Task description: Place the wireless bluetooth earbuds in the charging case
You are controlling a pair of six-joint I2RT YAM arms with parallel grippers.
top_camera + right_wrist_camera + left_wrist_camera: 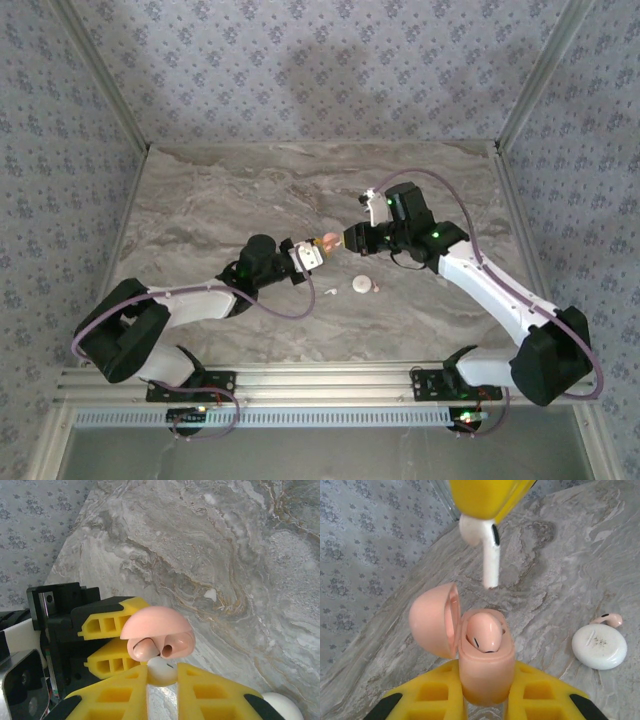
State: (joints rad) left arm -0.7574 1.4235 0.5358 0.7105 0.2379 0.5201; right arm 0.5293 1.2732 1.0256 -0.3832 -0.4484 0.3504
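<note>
Two yellow ribbed fingers [427, 697] of the left gripper [485, 702] are clamped around the base of a pink egg-shaped plastic charging case [485, 672], low in the centre of the left wrist view. Its hinged lid [432, 622] is swung back to the left, and one pink earbud [482, 630] sits in a socket inside. Directly above, at the top edge of that frame, the right gripper [161, 680] pinches a white plastic earbud [490, 555] by its head, with the stem hanging down toward the mouth of the case, apart from it. At the lower right a white round disc [599, 647] lies on the grey marbled surface [560, 555], with a second pink earbud [607, 620] just beside its upper edge. From above, both grippers meet near the centre of the frame, the disc just below them.
</note>
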